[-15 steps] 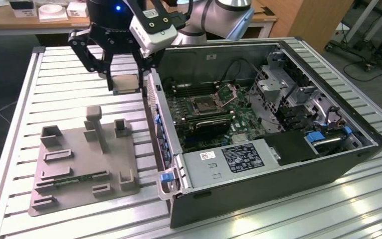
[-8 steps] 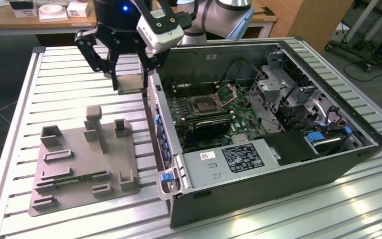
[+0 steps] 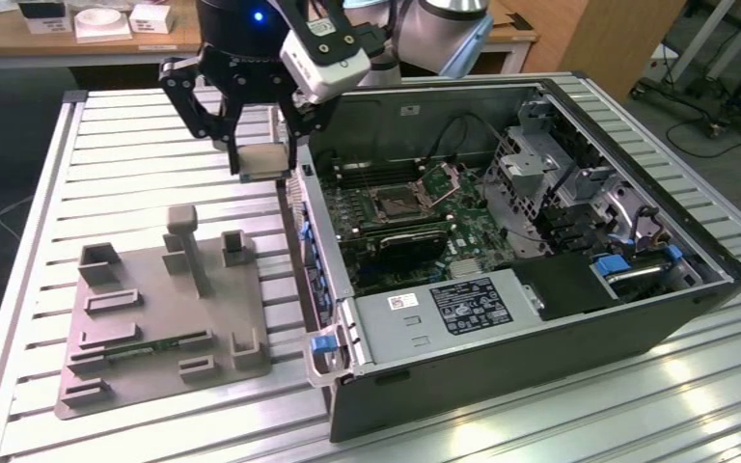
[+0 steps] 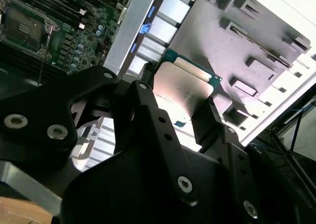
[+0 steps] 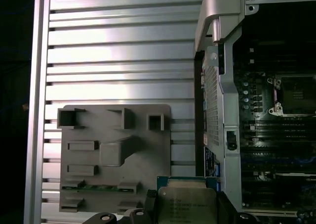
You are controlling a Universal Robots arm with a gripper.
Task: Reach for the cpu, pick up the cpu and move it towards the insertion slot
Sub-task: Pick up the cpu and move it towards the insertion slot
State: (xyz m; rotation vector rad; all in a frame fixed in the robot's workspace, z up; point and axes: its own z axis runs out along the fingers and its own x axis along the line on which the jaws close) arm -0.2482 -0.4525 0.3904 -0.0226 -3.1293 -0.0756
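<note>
My gripper [image 3: 263, 166] hangs above the slatted table, just outside the open computer case's near wall, and is shut on the cpu [image 3: 263, 159]. The cpu is a flat square chip with a silvery top, clamped by its two opposite edges. Both wrist views show the cpu [image 4: 180, 90] [image 5: 187, 204] between the black fingers [image 4: 148, 93]. The insertion slot [image 3: 394, 201] is a square silver-framed socket with a dark centre on the motherboard inside the case, to the exterior view's right of the gripper. The slot [image 4: 22, 28] [image 5: 296, 93] appears in both wrist views, apart from the chip.
A grey fixture plate [image 3: 151, 309] with raised holders lies on the table [image 3: 126, 135] at the exterior view's left, with a green memory stick [image 3: 151, 345] in it. The case wall [image 3: 309, 241] stands between gripper and motherboard. Drive cages and cables [image 3: 563, 183] fill the case's far side.
</note>
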